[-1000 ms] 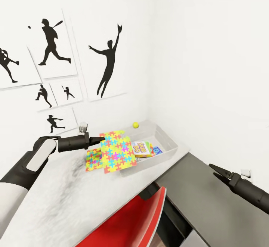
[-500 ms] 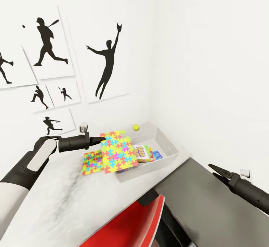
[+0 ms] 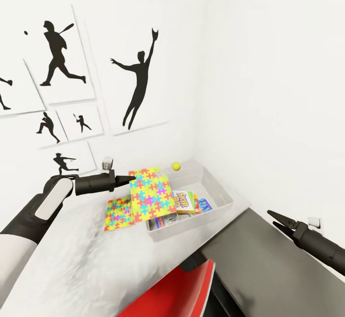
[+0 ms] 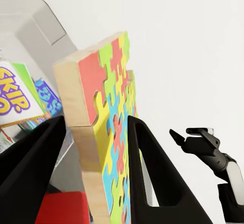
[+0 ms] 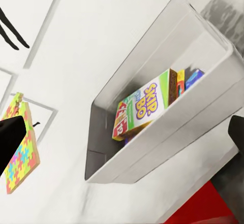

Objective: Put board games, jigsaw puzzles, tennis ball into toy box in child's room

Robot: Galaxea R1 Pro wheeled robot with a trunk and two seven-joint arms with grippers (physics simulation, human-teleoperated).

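My left gripper is shut on the edge of a jigsaw puzzle, holding it tilted above the near end of the toy box. In the left wrist view the puzzle sits clamped between both fingers. The second jigsaw puzzle lies flat on the table beside the box. Board games stand inside the box: the SKIP BO one and a blue one. The tennis ball rests by the box's far end. My right gripper hangs open, off the table.
A dark grey shelf unit stands lower, to the right of the table, under my right arm. A red chair is pushed in at the table's front edge. Silhouette posters cover the wall behind; the box sits near the room's corner.
The whole view has shifted a little, so the camera moved. The held puzzle stays in my left gripper and covers slightly less of the box. The right arm looks unchanged.
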